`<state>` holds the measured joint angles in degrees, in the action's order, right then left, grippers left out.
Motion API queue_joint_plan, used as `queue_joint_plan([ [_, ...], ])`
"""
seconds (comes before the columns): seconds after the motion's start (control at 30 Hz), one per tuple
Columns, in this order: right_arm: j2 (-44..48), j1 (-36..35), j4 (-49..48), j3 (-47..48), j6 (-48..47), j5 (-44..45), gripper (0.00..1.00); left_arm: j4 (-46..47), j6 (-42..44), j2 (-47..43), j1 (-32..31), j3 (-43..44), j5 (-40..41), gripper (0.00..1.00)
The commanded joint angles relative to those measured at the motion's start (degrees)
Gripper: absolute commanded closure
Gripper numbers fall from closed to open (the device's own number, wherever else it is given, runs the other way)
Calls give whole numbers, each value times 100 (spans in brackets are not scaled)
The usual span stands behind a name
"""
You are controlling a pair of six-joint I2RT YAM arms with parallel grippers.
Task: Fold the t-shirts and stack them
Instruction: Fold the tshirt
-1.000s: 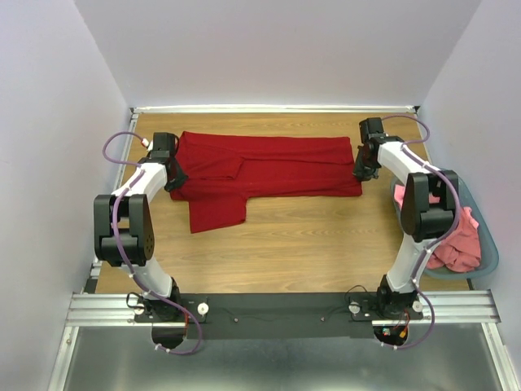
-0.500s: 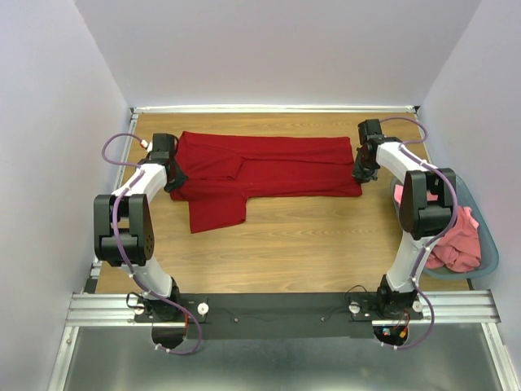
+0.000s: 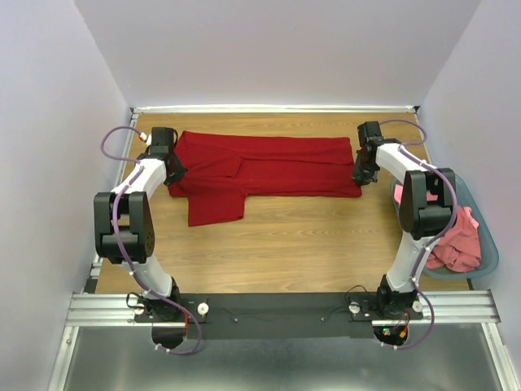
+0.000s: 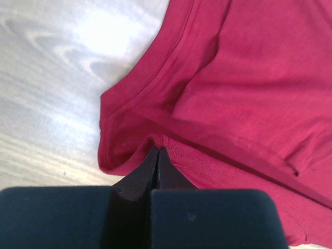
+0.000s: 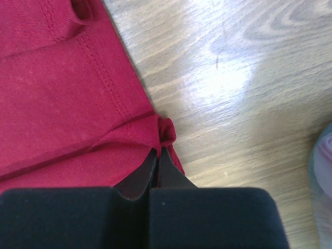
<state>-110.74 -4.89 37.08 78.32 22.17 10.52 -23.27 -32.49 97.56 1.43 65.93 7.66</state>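
The dark red t-shirt lies spread sideways across the far part of the table, one sleeve hanging toward me at the left. My left gripper is shut on a pinch of the shirt's left edge, by the collar. My right gripper is shut on the shirt's near right hem corner. Salmon-pink t-shirts lie crumpled in the basket at the right.
The grey-blue plastic basket stands at the table's right edge, beside my right arm. White walls close in the table on three sides. Bare wood lies between the shirt and the arm bases.
My left gripper has moved a little toward the far edge, taking the shirt's left edge and sleeve with it. My right gripper has stayed almost still.
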Motion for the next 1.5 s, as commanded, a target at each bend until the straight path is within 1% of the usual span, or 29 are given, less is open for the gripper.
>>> queue_joint_plan([
  [0.0,-27,5,-17,-133,-55,310,99,-11,102,149,68,270,166,100],
  [0.33,8,5,-43,-133,-29,248,99,50,129,483,76,350,148,100],
  [0.7,87,5,-43,16,-3,152,99,94,50,413,76,289,332,100],
  [1.23,-167,5,-52,429,41,117,98,165,-20,518,77,148,403,100],
  [1.3,-220,5,-52,447,50,99,95,156,-38,536,85,148,394,99],
  [1.37,-282,5,-52,438,59,55,89,130,-99,528,85,157,350,89],
  [1.4,-273,5,-60,438,50,64,86,129,-117,493,77,148,333,82],
  [1.43,-203,5,-61,421,59,55,76,138,-135,379,85,139,289,66],
  [1.47,-142,5,-61,420,42,29,72,147,-135,308,85,148,254,58],
])
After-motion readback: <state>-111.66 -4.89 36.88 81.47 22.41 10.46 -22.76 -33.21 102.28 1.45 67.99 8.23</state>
